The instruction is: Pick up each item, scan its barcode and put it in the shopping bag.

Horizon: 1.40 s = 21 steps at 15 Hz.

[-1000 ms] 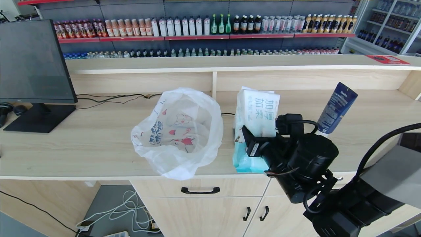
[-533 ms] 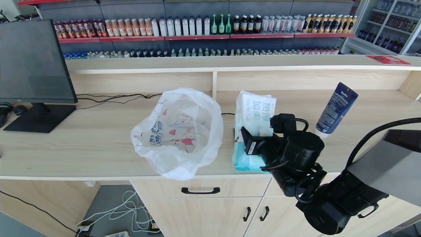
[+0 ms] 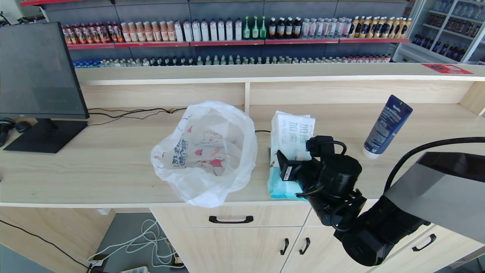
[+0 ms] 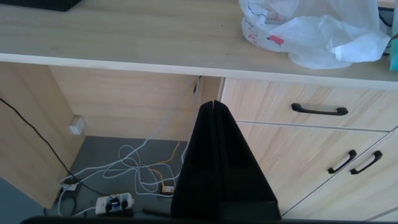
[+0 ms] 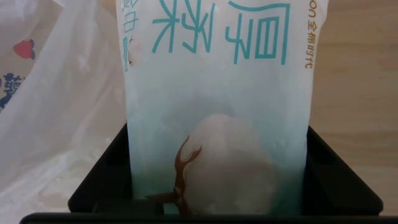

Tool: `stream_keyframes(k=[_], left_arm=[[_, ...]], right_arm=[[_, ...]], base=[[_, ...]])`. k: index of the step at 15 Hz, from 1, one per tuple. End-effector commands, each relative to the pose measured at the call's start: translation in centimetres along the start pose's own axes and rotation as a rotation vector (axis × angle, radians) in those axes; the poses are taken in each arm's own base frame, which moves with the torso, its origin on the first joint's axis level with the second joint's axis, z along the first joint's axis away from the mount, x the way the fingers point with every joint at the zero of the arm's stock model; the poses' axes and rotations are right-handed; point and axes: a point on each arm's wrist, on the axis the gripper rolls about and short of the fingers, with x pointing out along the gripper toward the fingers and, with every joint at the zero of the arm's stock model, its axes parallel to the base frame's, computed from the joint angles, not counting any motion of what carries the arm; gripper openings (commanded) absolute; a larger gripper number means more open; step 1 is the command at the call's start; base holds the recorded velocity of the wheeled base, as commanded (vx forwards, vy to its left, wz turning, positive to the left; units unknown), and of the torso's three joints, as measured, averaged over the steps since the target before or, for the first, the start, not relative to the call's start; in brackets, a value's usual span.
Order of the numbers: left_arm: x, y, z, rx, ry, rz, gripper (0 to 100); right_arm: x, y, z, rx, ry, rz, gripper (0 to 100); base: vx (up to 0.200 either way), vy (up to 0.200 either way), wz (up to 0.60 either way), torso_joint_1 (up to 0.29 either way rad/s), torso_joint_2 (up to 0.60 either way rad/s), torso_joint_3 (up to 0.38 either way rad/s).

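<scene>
Tissue pack is in the right gripper, fingers clamped on either side of its lower half, the printed face turned up toward the head camera. The pack tilts, top end leaning away, bottom end down by the front edge of the table; whether it touches the wood I cannot tell. Just beside it, on the robot's left, sits the shopping bag, white and translucent with red and blue print, mouth gaping wide, its lower folds spilling a little over the table's front edge. Pack and bag are near each other, with a thin strip of table between them. Off on the right stands a blue tube, cap down, leaning, well apart from the pack. Far left, a dark monitor on its stand, cables trailing behind it. Left gripper has its fingers pressed tight together, nothing between them, aimed toward the cupboard under the table, loose cables on the floor beyond. Behind it all, shelves lined with bottles
</scene>
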Motion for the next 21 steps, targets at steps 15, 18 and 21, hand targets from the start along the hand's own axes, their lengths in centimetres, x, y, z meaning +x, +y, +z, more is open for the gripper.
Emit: stream_keyframes(k=[15,18,21], left_arm=[[0.0,0.0,0.0,0.000,0.000,0.000,0],[0.0,0.0,0.0,-0.002,0.000,0.000,0],[0.0,0.0,0.0,-0.002,0.000,0.000,0]], right_arm=[[2.0,0.1,2.1,-0.015,0.066,-0.032,0],[2.0,0.0,2.0,-0.006,0.080,-0.034,0],[2.0,0.0,2.0,-0.006,0.080,-0.034,0]], base=[[0.000,0.000,0.00,0.000,0.00,0.000],[0.000,0.000,0.00,0.000,0.00,0.000],[0.000,0.000,0.00,0.000,0.00,0.000]])
